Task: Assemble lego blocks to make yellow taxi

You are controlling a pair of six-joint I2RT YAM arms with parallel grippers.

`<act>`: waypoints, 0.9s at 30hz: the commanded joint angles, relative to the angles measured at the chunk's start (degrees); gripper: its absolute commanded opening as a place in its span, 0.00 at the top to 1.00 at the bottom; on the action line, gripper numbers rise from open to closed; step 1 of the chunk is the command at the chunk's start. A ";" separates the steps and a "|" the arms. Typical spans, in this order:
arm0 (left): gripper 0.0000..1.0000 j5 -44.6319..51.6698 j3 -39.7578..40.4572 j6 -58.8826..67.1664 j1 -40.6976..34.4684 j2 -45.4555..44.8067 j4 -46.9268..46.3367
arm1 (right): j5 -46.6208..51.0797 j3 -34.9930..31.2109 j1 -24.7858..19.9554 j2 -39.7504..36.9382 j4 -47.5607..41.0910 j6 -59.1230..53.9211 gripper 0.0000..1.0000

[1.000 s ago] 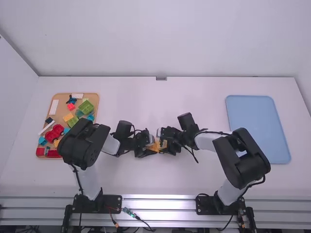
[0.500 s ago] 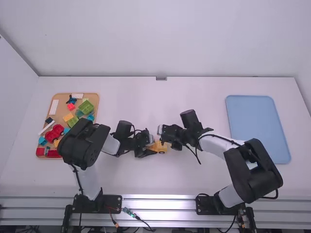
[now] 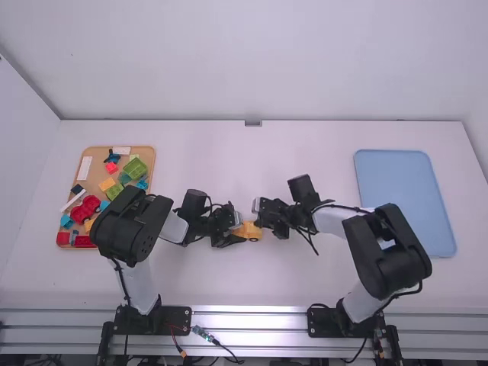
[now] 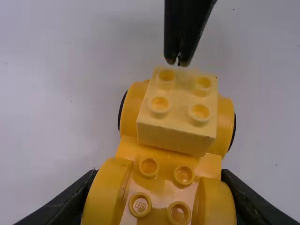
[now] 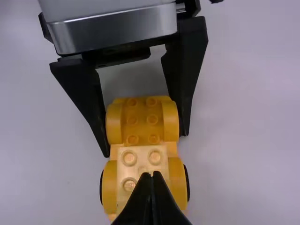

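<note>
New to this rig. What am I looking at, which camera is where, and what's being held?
Two robot arms, left and right, work at a white table. The high view looks forward and down from above and behind them; each wrist view comes from a camera on that arm's wrist, with its own fingers at the bottom edge.

On the table lie a tan tray of loose colored blocks, on the left, and a blue tray, on the right. Between the arms is a yellow wheeled car base with a paler four-stud block on it.

The left gripper grips the base by its sides. The right gripper is shut, holding nothing visible, close to the block.
</note>
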 commanded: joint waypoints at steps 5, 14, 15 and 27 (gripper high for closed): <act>0.57 -3.89 -1.62 -1.40 -0.37 1.09 -2.05 | -1.22 0.28 1.11 3.10 2.08 1.53 1.00; 0.58 -3.89 -1.62 -1.42 -0.39 1.09 -2.01 | -1.18 0.31 1.20 7.45 2.03 1.64 1.00; 0.58 -3.89 -1.62 -1.42 -0.39 1.09 -2.01 | -1.16 0.31 1.16 8.11 1.99 1.64 1.00; 0.59 -3.91 -1.42 -1.42 -0.39 1.09 -2.18 | 0.00 0.28 1.18 14.12 2.38 0.39 1.00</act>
